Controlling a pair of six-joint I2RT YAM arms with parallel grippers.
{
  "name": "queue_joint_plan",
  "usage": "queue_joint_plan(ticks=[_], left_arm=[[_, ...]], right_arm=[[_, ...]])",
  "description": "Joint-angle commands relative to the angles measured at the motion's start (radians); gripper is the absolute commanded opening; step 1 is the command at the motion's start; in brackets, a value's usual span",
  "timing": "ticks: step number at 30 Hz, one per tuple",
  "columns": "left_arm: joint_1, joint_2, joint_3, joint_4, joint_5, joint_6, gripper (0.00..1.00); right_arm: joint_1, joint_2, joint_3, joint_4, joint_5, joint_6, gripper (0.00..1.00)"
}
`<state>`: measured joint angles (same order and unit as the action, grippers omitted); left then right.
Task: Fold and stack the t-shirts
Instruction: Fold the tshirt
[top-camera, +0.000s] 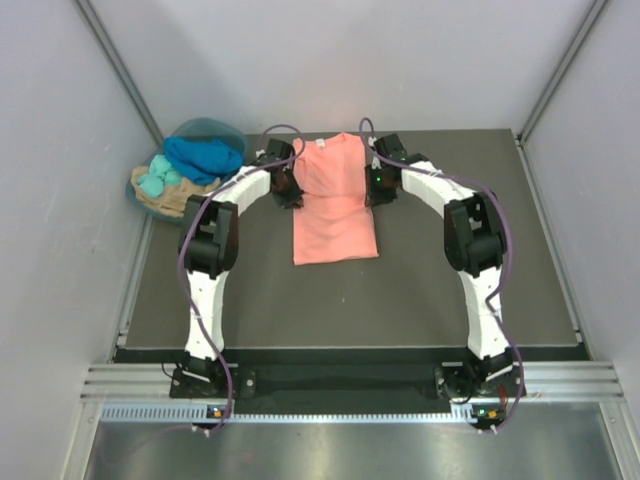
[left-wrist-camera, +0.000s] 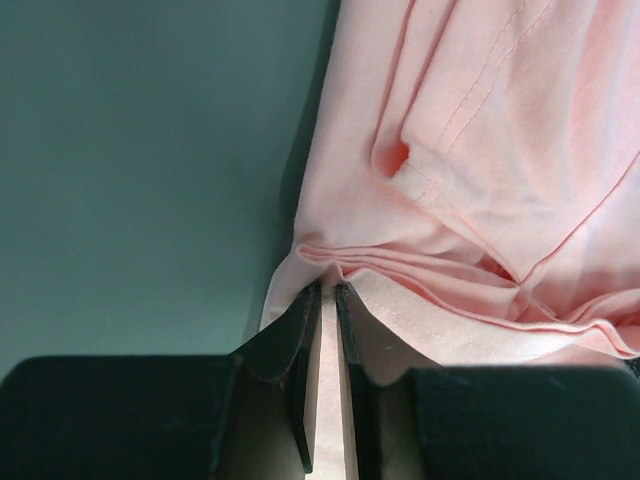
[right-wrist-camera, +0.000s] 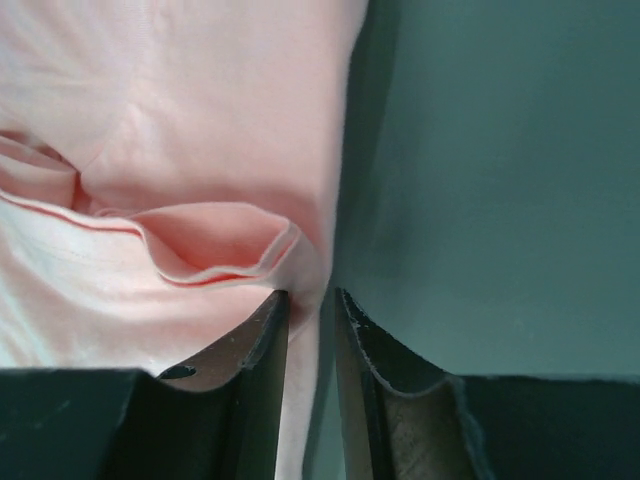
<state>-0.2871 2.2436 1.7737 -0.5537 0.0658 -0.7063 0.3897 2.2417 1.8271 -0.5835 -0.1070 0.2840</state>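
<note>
A salmon-pink t-shirt (top-camera: 335, 215) lies lengthwise on the dark mat, collar toward the far side, its upper part narrower than its lower part. My left gripper (top-camera: 287, 188) sits at the shirt's left edge. In the left wrist view the left gripper (left-wrist-camera: 328, 290) is shut on a pinch of the pink t-shirt (left-wrist-camera: 480, 150), with bunched folds just ahead of the tips. My right gripper (top-camera: 378, 188) sits at the shirt's right edge. Close up, the right gripper (right-wrist-camera: 310, 295) is opening at the puckered edge of the pink t-shirt (right-wrist-camera: 180, 110), its tips apart.
At the far left a round teal basket (top-camera: 205, 126) holds a heap of a royal blue shirt (top-camera: 205, 155), a turquoise one (top-camera: 158, 181) and a tan one (top-camera: 165, 202). The dark mat (top-camera: 300, 300) ends in a metal rail near the arm bases. Grey walls close in both sides.
</note>
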Motion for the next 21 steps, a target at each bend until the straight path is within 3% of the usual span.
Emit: queue_joint_plan(ticks=[1,9,14,21], left_arm=[[0.023,0.022,0.041,0.000,-0.034,0.022,0.17],[0.029,-0.082,0.049,-0.017,0.061,0.045,0.23],[0.022,-0.177,0.000,-0.044,0.135,0.044,0.27],[-0.001,-0.335,-0.267,-0.075,0.151,0.085,0.34]], right_arm=[[-0.028,-0.010,0.040,0.050,-0.014,-0.011,0.26],[-0.026,-0.148,-0.031,0.011,-0.029,-0.011,0.34],[-0.006,-0.246,-0.161,-0.007,-0.109,0.000,0.43],[-0.002,-0.384,-0.437,0.089,-0.180,-0.011,0.54]])
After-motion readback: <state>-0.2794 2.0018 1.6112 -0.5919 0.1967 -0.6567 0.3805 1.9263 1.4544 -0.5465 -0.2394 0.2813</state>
